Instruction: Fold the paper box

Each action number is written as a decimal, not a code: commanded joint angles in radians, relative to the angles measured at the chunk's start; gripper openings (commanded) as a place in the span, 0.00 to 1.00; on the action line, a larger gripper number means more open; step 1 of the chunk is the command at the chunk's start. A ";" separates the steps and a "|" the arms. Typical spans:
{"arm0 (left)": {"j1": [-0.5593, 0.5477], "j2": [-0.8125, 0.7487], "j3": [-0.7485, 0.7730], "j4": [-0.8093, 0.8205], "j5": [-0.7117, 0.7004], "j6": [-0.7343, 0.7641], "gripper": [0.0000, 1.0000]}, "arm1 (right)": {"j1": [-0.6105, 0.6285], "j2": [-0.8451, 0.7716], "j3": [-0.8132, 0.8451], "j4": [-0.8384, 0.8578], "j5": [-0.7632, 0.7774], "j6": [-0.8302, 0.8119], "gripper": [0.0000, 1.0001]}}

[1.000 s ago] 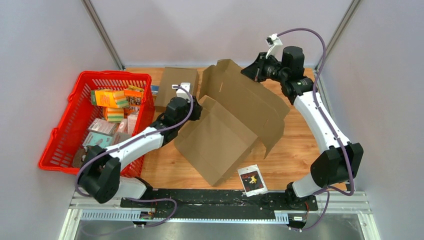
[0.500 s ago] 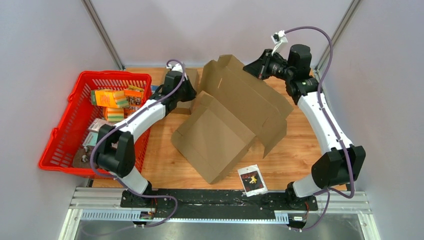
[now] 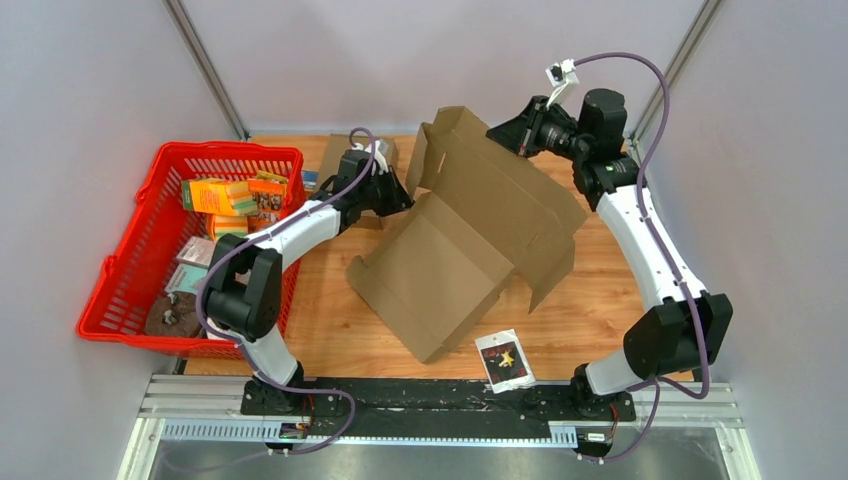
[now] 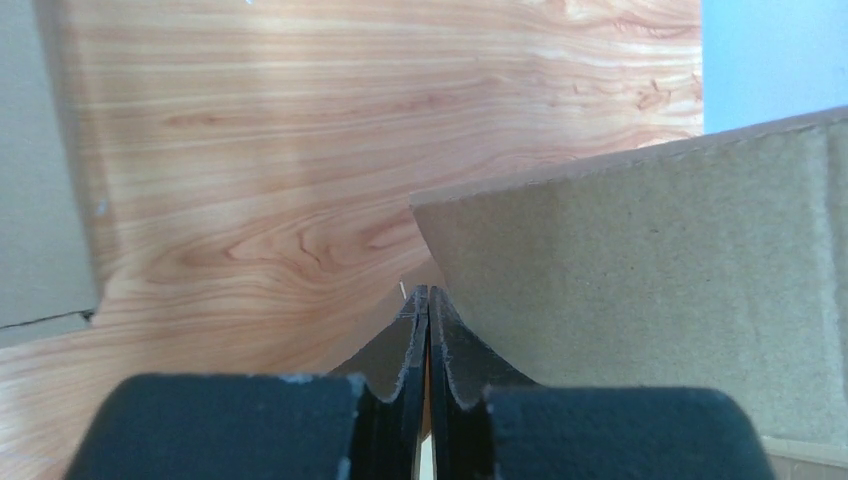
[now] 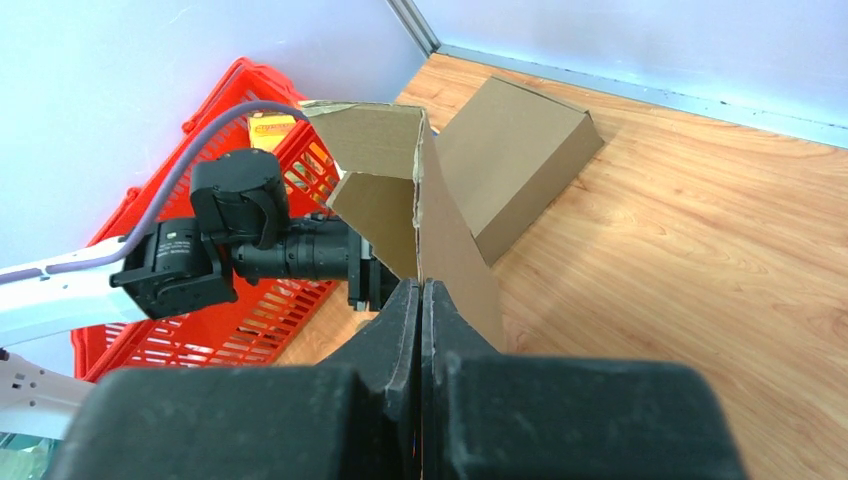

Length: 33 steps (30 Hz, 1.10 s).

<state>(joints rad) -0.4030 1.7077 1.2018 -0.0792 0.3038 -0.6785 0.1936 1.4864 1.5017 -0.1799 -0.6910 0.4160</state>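
Overhead, the paper box (image 3: 450,270) lies half-opened in the middle of the table (image 3: 330,335), one broad panel flat and a far panel tilted up. The left gripper (image 3: 398,197) meets its left flap, the right gripper (image 3: 497,134) its raised far edge. A red basket (image 3: 230,150) of small cartons stands to the left, apart from the box.

In the left wrist view, the fingers (image 4: 412,345) are pressed nearly together, and the corner of a cardboard flap runs down into them, so they appear to pinch that thin edge.

In the right wrist view, the jaws are clamped tight on the rim of the upright panel, which rises straight out from between them. A second closed carton (image 5: 520,150) lies beyond.

The cardboard looks light and stiff across its faces but hinges freely at the creases. It probably creases or tears if twisted, so holds near flap edges, close to a fold line, seem safest.
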 commanded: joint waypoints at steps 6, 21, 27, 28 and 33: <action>-0.033 0.036 -0.027 0.219 0.089 -0.099 0.10 | 0.027 -0.044 -0.078 0.138 -0.054 0.047 0.00; -0.037 -0.332 -0.119 0.086 -0.187 0.246 0.54 | 0.061 0.072 0.029 -0.157 0.007 -0.546 0.00; -0.071 -0.213 0.086 -0.058 -0.227 0.316 0.68 | 0.099 0.132 0.077 -0.222 0.016 -0.649 0.00; -0.072 -0.192 0.113 -0.080 -0.241 0.321 0.68 | 0.104 0.140 0.084 -0.233 0.016 -0.676 0.00; -0.074 -0.087 0.231 -0.180 -0.281 0.361 0.62 | 0.128 0.170 0.121 -0.286 0.034 -0.789 0.00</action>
<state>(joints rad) -0.4725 1.5555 1.3552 -0.1246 0.0792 -0.3847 0.3054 1.6466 1.5524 -0.4347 -0.6697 -0.2291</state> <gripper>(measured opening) 0.660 0.007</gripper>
